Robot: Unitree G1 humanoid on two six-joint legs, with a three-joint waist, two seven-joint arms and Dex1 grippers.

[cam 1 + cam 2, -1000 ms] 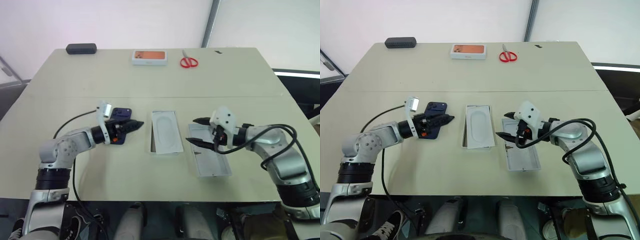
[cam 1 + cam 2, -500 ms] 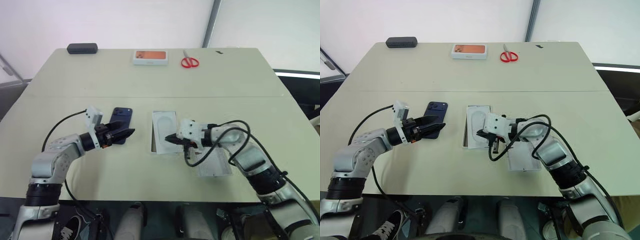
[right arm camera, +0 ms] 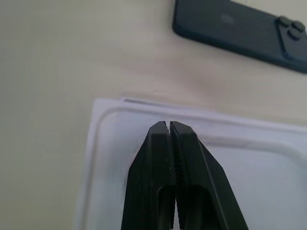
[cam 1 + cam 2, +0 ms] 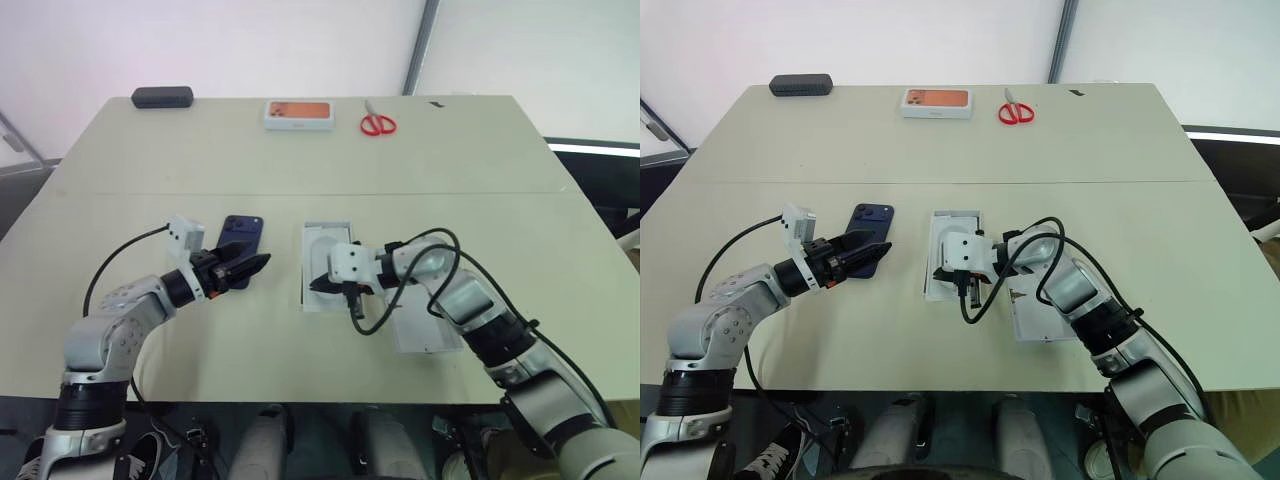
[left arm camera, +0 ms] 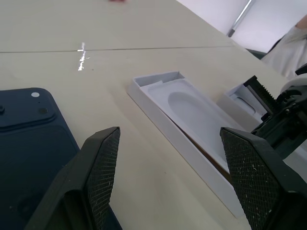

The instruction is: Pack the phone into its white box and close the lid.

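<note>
Little is done yet: nearest, the lid (image 4: 425, 325) lies open on the table (image 4: 300, 150) under the right arm; the shut right hand (image 4: 318, 283) hides part of the white box (image 4: 322, 262)'s insert, while the open, empty left hand (image 4: 255, 265) hovers by the unpacked phone (image 4: 241, 238).

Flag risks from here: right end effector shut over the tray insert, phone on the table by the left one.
1. The right end effector is shut with its tips on the white insert in the tray; pushing may slide the light tray instead of seating the insert.
2. If the insert isn't flat, the phone likely won't seat.
3. The left end effector is open beside the flat phone; a level grab could skid it.
</note>
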